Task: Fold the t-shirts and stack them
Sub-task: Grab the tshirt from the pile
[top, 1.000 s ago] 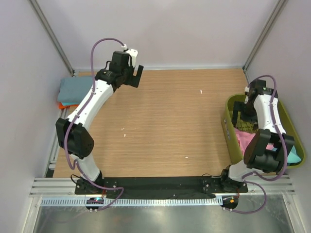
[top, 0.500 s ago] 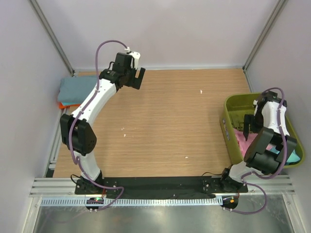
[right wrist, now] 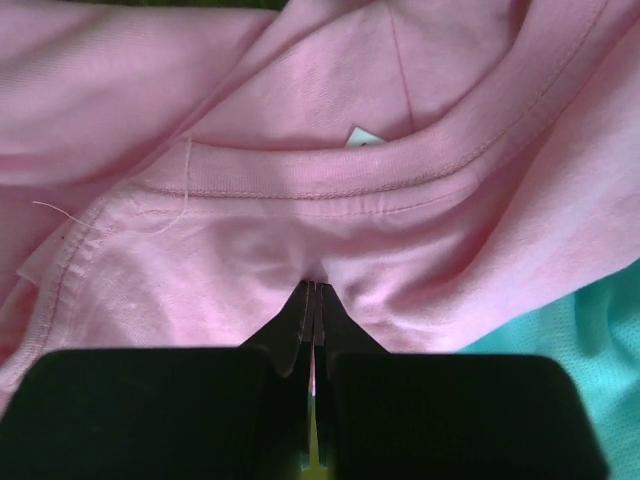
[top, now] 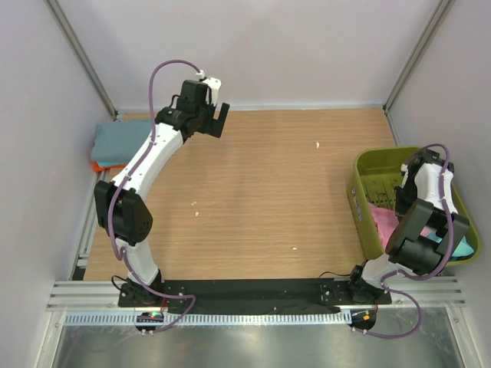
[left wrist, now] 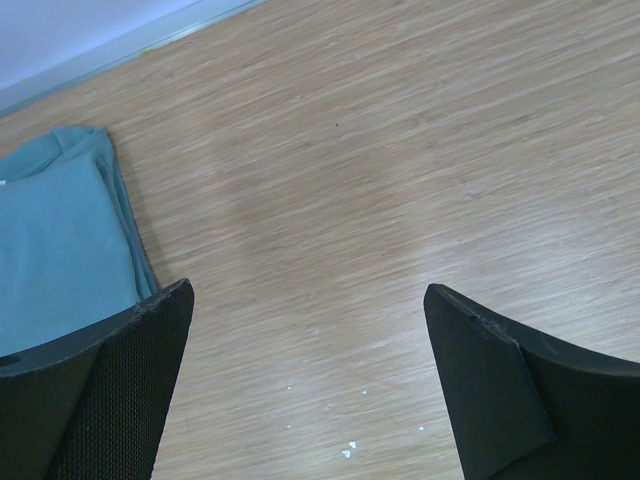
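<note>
Right gripper (right wrist: 312, 292) pinches pink shirt (right wrist: 250, 230) (wrist view only); left gripper (left wrist: 308, 300) spread wide.

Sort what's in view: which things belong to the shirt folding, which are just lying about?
Job: pink shirt, pinched in the right gripper; teal shirt; folded grey-blue shirt; orange shirt beneath it; green basket.
Lying about: white specks on the table.
</note>
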You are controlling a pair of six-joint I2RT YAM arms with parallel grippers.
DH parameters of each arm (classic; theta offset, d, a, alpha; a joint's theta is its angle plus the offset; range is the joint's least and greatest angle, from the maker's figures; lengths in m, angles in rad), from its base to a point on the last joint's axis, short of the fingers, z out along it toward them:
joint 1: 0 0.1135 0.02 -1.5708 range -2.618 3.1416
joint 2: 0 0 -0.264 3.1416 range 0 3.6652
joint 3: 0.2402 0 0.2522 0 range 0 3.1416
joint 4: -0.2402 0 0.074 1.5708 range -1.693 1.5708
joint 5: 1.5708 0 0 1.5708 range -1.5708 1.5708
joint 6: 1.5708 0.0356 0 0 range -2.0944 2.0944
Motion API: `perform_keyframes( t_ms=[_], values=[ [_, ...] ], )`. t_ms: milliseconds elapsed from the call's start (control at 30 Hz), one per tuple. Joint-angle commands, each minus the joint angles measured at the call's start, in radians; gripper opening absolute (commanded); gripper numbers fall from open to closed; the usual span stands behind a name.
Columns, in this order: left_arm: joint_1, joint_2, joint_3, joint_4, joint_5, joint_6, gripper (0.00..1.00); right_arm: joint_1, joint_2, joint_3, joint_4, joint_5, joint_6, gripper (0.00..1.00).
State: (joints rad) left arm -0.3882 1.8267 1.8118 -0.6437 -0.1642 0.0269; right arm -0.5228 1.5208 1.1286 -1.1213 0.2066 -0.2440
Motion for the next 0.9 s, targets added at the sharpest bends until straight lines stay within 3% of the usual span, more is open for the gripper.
perform_keyframes(
  t_ms=[0,267,300,333,400,500,533,667,767,800,867],
  values=[
    [0.003,0.002,0.035,0.035,-0.001,-0.008,0.97,-0.009,-0.013,0.051,0.008,0.011,0.000,0.01],
    [0.003,0.000,0.035,0.050,0.014,-0.022,0.98,-0.009,-0.014,0.111,0.020,0.028,0.025,0.01],
    [0.002,-0.001,0.037,0.050,0.014,-0.021,0.98,-0.009,-0.014,0.106,0.029,0.052,0.026,0.06],
    [0.003,-0.003,0.037,0.050,0.014,-0.021,0.98,-0.009,-0.013,0.096,0.031,0.057,0.022,0.23],
    [0.003,-0.006,0.027,0.052,0.008,-0.019,0.98,-0.011,-0.008,0.083,0.034,0.073,0.025,0.39],
    [0.002,-0.009,0.018,0.049,0.003,-0.021,0.98,-0.011,-0.008,0.056,0.041,0.079,0.028,0.48],
    [0.003,-0.009,0.017,0.049,0.003,-0.024,0.98,-0.011,-0.002,0.040,0.040,0.089,0.029,0.55],
    [0.003,-0.009,0.012,0.049,0.005,-0.021,0.98,-0.019,0.018,0.004,0.051,0.106,0.025,0.55],
    [0.003,-0.010,0.012,0.046,0.006,-0.050,0.98,-0.048,0.045,-0.012,0.061,0.099,0.017,0.49],
    [0.002,-0.010,0.012,0.047,0.006,-0.050,0.98,-0.061,0.053,-0.012,0.061,0.093,0.015,0.45],
    [0.003,-0.010,0.012,0.044,0.003,-0.050,0.98,-0.095,0.070,0.002,0.060,0.077,0.014,0.27]
  ],
)
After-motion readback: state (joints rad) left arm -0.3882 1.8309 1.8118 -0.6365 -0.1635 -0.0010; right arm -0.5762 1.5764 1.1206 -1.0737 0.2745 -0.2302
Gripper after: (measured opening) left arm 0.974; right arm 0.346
